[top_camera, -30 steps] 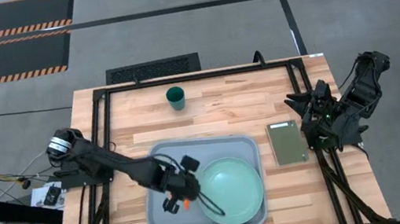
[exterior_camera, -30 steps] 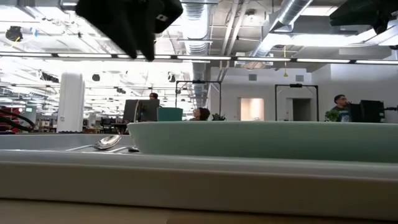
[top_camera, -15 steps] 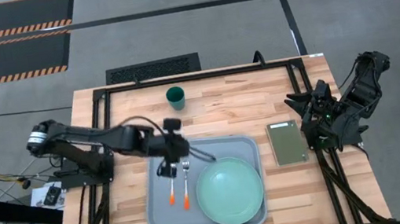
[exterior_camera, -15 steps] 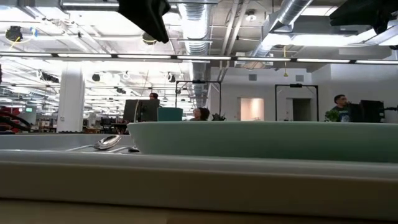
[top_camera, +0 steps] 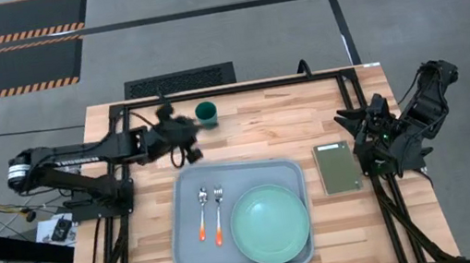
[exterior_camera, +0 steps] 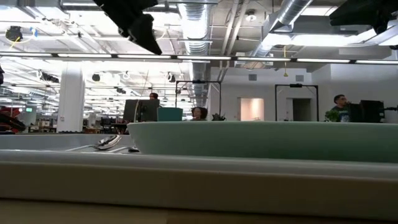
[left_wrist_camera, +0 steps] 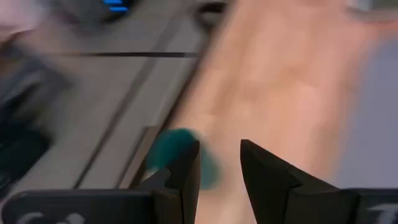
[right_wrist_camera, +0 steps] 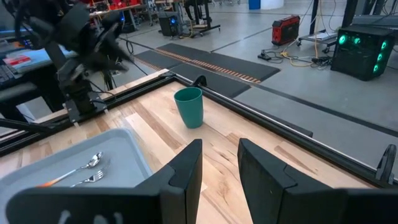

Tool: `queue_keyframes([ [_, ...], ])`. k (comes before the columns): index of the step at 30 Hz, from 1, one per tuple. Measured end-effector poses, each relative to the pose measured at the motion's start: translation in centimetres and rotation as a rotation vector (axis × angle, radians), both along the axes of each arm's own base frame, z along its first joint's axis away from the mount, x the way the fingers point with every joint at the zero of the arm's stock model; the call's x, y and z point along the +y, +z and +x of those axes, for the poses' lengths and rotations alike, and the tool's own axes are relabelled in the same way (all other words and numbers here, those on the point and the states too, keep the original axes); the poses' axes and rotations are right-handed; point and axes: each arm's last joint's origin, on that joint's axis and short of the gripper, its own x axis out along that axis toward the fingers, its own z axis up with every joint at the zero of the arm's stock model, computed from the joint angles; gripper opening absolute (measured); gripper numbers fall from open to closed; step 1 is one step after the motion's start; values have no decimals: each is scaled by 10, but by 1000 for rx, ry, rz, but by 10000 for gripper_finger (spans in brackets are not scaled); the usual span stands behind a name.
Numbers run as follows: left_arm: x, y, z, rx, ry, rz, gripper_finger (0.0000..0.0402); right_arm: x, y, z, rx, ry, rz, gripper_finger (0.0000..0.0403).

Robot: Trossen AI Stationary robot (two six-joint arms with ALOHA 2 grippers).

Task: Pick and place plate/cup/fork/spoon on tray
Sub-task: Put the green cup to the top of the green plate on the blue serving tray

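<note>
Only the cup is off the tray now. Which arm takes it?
Left. Its hand, fingers apart and empty, is right beside the small dark teal-green cup near the table's far edge. The right hand is parked at the right edge, beyond the grey-green pad.

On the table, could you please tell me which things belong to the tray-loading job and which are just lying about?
Job:
- tray
- plate, on the tray
- fork, on the tray
- spoon, on the tray
- cup, on the bare table, off the tray

Lying about:
- grey-green pad, right of the tray
</note>
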Motion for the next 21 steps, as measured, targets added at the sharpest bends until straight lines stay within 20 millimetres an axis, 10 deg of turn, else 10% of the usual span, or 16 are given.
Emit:
queue_keyframes([
  [21, 100, -13, -10, -126, 330, -110, 236, 0, 0, 0, -4, -3, 6, 129],
])
